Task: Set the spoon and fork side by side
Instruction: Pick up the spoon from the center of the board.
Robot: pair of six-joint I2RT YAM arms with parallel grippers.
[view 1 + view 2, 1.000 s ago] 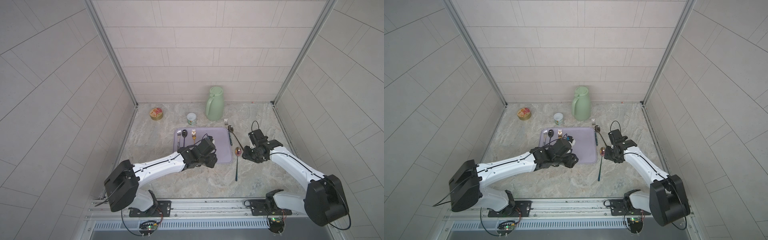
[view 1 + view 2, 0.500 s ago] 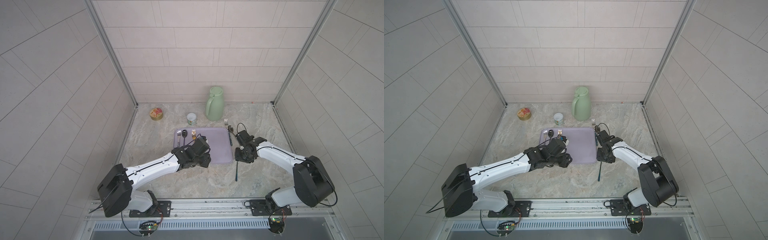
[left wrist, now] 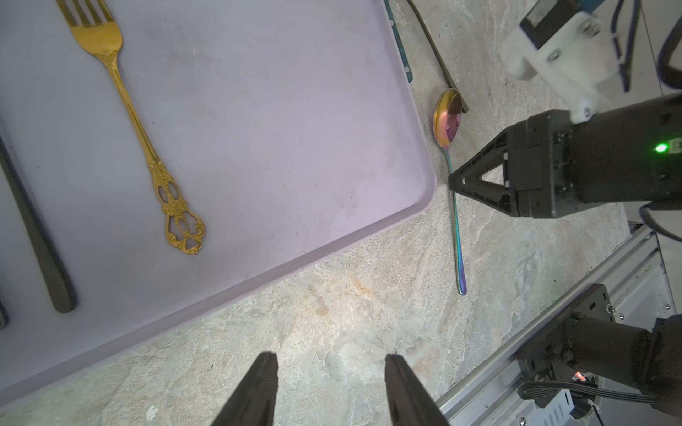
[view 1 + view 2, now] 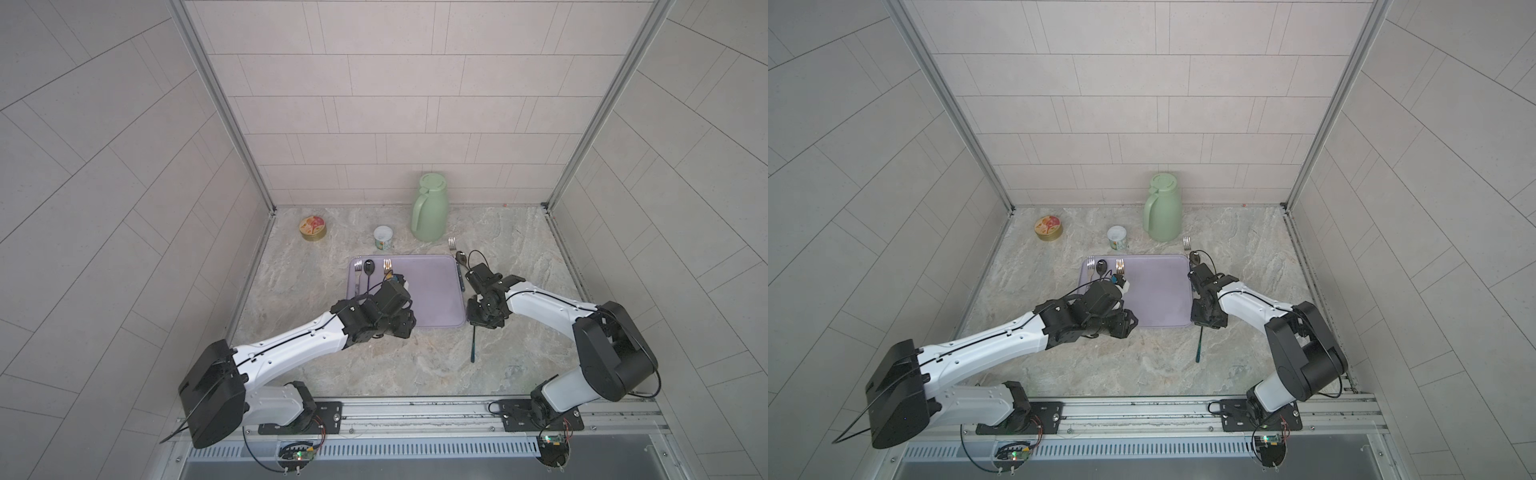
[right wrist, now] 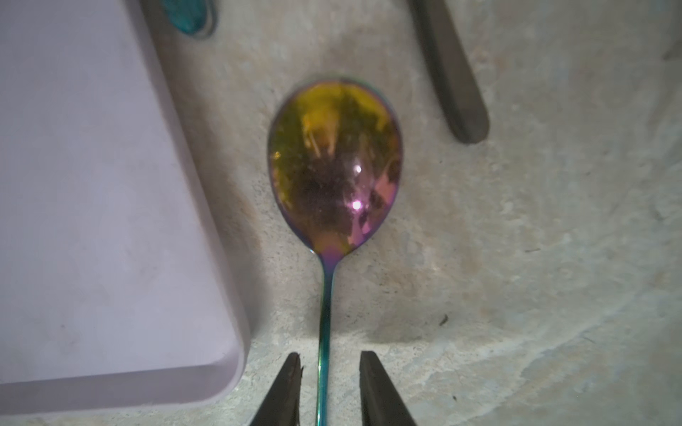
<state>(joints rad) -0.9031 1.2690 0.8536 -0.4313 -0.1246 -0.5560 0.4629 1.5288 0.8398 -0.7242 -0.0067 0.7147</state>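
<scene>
Right arm [image 4: 540, 300] now sits over the spoon [image 5: 334, 166]; a second ago it stood just to the right of it. Its jaws have narrowed and straddle the thin handle just behind the bowl, with a gap on either side, not pinching. Spoon lies flat on the tabletop just beside the right rim of the tray [image 3: 258, 110], handle toward the front edge. Gold fork [image 3: 140, 136] on tray, unmoved. Left arm [image 4: 291, 337] has drawn back; jaws spread, empty, above bare tabletop.
</scene>
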